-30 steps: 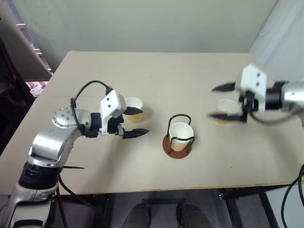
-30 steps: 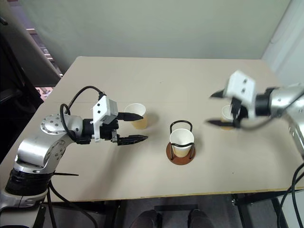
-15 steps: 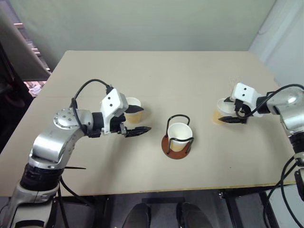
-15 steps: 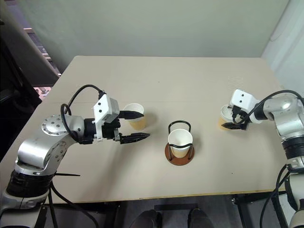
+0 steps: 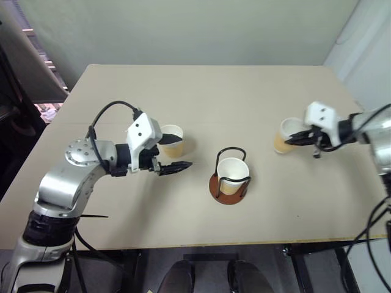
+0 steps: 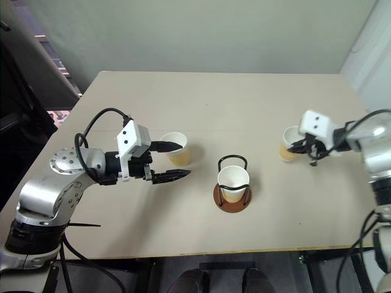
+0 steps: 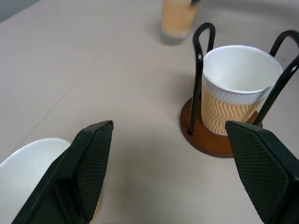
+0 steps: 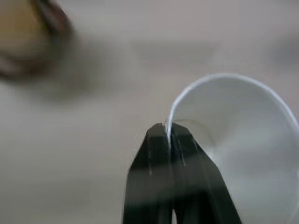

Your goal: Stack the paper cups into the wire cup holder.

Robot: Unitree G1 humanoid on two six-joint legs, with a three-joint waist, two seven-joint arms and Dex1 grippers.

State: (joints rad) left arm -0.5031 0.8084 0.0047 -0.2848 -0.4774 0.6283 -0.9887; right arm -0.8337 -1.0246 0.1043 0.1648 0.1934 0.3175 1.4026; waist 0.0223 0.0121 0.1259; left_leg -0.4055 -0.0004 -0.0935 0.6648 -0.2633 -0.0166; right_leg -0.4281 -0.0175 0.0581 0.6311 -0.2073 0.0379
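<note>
Your left hand (image 5: pixel 175 155) hangs low over the counter (image 5: pixel 201 104), fingers spread wide and holding nothing. One black finger (image 5: pixel 165 140) lies across the rim of the left paper cup (image 5: pixel 173 141); the other finger points toward the wire cup holder. In the left wrist view that cup's white rim (image 7: pixel 32 158) sits just behind the nearer finger, partly hidden by it. You cannot tell from these views whether the finger touches the rim.

Centre of the counter: the wire cup holder (image 5: pixel 230 178) stands upright on its reddish-brown disc base. A second paper cup (image 5: pixel 232 174) sits inside the black wire loops, upright, mouth up. The left wrist view shows its ribbed tan wall (image 7: pixel 229 114) between two wire uprights, resting on the disc.

To the right, well apart from the holder, the third paper cup (image 5: pixel 286 136) stands near the counter's right side. Your right hand (image 5: pixel 292 139) is at it, fingers pressed together on the cup's wall at the rim. The right wrist view shows the two black fingers (image 8: pixel 161 158) pinching the white rim (image 8: pixel 224 79), one inside and one outside. The cup looks slightly tilted; whether its base is on the counter you cannot tell.
</note>
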